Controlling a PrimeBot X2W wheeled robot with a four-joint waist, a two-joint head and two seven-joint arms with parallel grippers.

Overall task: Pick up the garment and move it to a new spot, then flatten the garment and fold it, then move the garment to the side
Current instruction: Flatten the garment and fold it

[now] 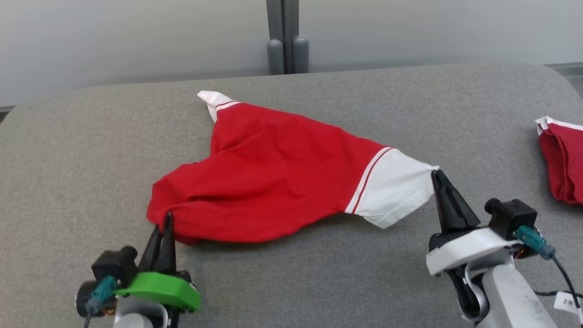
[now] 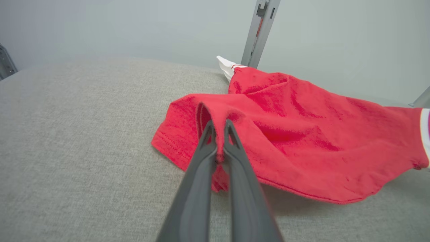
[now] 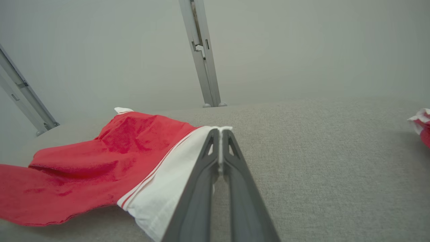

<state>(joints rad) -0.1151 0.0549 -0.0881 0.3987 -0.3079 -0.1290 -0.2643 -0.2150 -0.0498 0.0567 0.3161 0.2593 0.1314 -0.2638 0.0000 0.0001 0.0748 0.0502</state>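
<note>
Our left gripper (image 1: 164, 222) pinches a red edge of the garment (image 1: 273, 177), which spans the middle of the grey table (image 1: 68, 159). Our right gripper (image 1: 435, 174) clamps its white end. Far right, a red cloth (image 1: 562, 164) is cut off.

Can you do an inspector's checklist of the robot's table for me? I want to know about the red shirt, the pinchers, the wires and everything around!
Surface: grey fabric tabletop, rounded far corners.
Job's things: red garment with white striped ends, rumpled, not yet flat, stretched between both grippers.
Clutter: second cloth, red and white, bunched at the table's right edge.
Grippers: left gripper shut on the garment's red edge; right gripper shut on its white end.
Cables: black cable running from a teal plug by the right wrist.
Surroundings: pale wall and grey post behind.
</note>
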